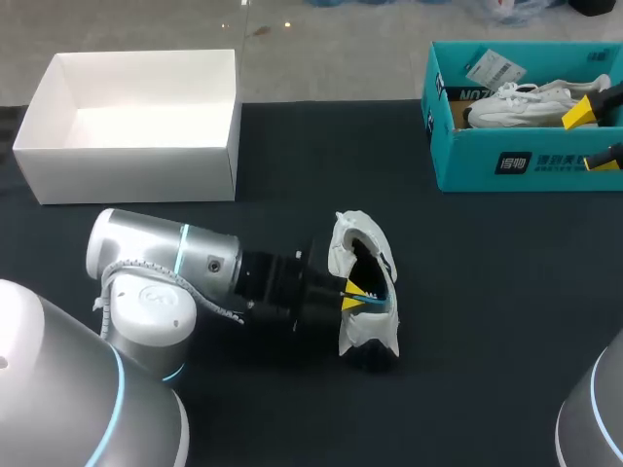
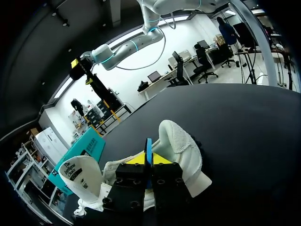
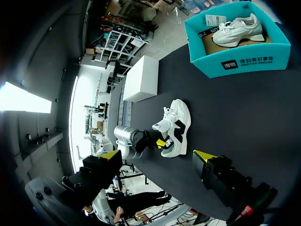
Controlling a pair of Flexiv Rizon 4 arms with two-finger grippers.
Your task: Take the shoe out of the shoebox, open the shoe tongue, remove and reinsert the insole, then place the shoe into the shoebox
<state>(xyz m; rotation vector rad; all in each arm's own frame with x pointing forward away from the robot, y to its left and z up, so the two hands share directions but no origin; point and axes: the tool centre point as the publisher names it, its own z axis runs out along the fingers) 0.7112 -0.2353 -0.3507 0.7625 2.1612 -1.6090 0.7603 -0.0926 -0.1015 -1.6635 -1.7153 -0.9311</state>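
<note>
Pulling the insole (image 2: pixel 148 143) out, I judge: left gripper (image 2: pixel 148 160) inside the shoe (image 1: pixel 352 233), clamped on it; right gripper (image 1: pixel 594 138) spread wide, well away from the shoe. Next: open the left gripper.

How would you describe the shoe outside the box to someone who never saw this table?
The black table has a white box and a teal shoebox at its far side. Near the middle lies a white shoe. Unlike the other shoe in the shoebox, it is on the bare table, with the left gripper in its opening, pinching its blue insole.
</note>
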